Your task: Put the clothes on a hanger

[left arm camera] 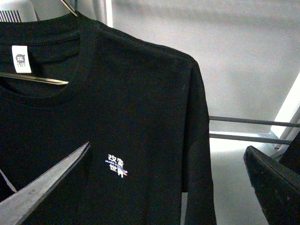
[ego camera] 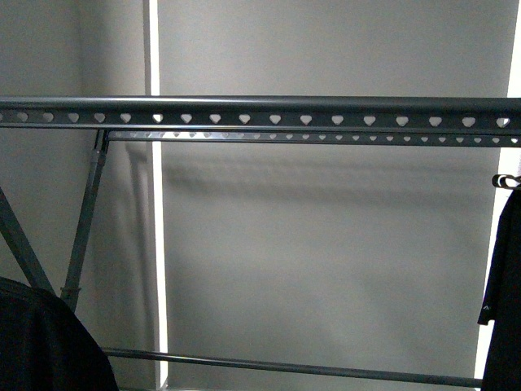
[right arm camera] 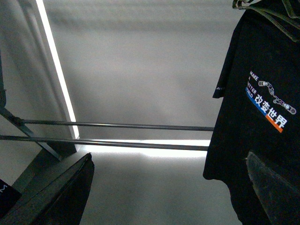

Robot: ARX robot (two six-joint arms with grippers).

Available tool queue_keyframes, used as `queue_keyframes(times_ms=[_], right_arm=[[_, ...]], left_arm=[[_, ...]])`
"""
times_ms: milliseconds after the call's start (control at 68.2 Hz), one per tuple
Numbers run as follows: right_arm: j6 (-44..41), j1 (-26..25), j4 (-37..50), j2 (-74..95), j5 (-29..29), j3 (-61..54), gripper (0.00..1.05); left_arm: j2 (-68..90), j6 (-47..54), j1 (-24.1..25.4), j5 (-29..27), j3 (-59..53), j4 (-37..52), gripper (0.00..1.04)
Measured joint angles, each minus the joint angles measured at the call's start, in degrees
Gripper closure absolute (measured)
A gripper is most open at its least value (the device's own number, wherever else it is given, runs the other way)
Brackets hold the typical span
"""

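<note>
The dark-grey rack's top rail [ego camera: 260, 112] with heart-shaped holes crosses the front view; a second rail [ego camera: 326, 137] runs behind it. A black T-shirt [right arm camera: 262, 117] with white "MAKE A" text, a chain-like graphic and blue-and-orange characters hangs at the right; in the front view it shows at the right edge [ego camera: 505, 285]. My right gripper [right arm camera: 168, 187] is open and empty, one finger [right arm camera: 276, 187] in front of that shirt's lower part. My left gripper [left arm camera: 164, 187] is open and empty, close in front of another black T-shirt [left arm camera: 140, 117] on a wire hanger [left arm camera: 37, 78].
The left shirt carries a small chest print [left arm camera: 116, 165] and a white neck label [left arm camera: 21, 58]; it shows at the lower left in the front view [ego camera: 41, 342]. Low rack bars [right arm camera: 117, 125] and a slanted leg [ego camera: 85, 220] stand before a grey wall.
</note>
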Motion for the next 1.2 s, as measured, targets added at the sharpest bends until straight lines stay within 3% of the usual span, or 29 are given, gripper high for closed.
queue_keyframes(times_ms=[264, 352, 396, 498, 630, 733, 894, 1201], right_arm=[[0.0, 0.0, 0.0, 0.0, 0.0, 0.0, 0.07], [0.0, 0.0, 0.0, 0.0, 0.0, 0.0, 0.07], [0.0, 0.0, 0.0, 0.0, -0.1, 0.0, 0.07], [0.0, 0.0, 0.0, 0.0, 0.0, 0.0, 0.07], [0.0, 0.0, 0.0, 0.0, 0.0, 0.0, 0.07], [0.0, 0.0, 0.0, 0.0, 0.0, 0.0, 0.07], [0.0, 0.0, 0.0, 0.0, 0.0, 0.0, 0.07], [0.0, 0.0, 0.0, 0.0, 0.0, 0.0, 0.07]], left_arm=[[0.0, 0.0, 0.0, 0.0, 0.0, 0.0, 0.07], [5.4, -0.2, 3.9, 14.4, 2.4, -5.0, 0.07], [11.8, -2.8, 4.8, 16.8, 4.3, -3.6, 0.07], [25.5, -12.6, 5.8, 11.5, 11.4, 2.8, 0.07], [43.0, -27.3, 5.1, -1.2, 22.7, 10.3, 0.07], [57.1, -39.0, 3.6, -7.4, 31.8, 11.2, 0.07], [73.0, -49.7, 1.3, -11.2, 44.6, 11.7, 0.07], [85.1, -51.9, 0.3, -17.2, 57.9, 9.7, 0.09]])
